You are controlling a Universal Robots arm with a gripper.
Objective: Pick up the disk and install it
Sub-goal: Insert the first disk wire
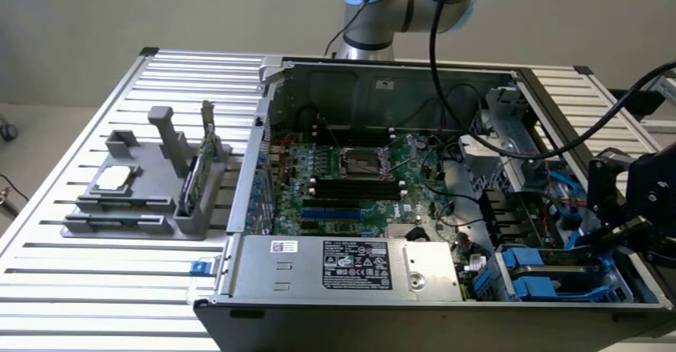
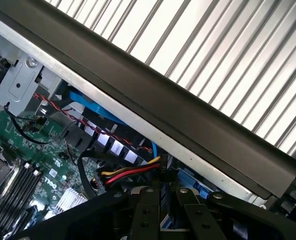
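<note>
A robot arm's black pincer hangs over the corner of an open computer case at the exterior view's right. It is at the blue plastic frame of the disk, which sits low in the drive bay beside the silver power supply. In the wrist view the pincer is at the same blue frame, next to a bundle of red and yellow cables and under the case's dark upper edge. The pincer is nearly closed, but whether it is already pinching the frame cannot be told. The disk's metal body is mostly hidden by the bay. It is probably dense and rigid for its size, with smooth faces that would slide under a light grip, and it is unlikely to tolerate knocks or twisting. The blue frame's edges look like the safest place to take hold, clear of the label face and the connector end. On the bench at the exterior view's left, well apart, a grey stand holds a small silver chip and an upright green circuit card.
</note>
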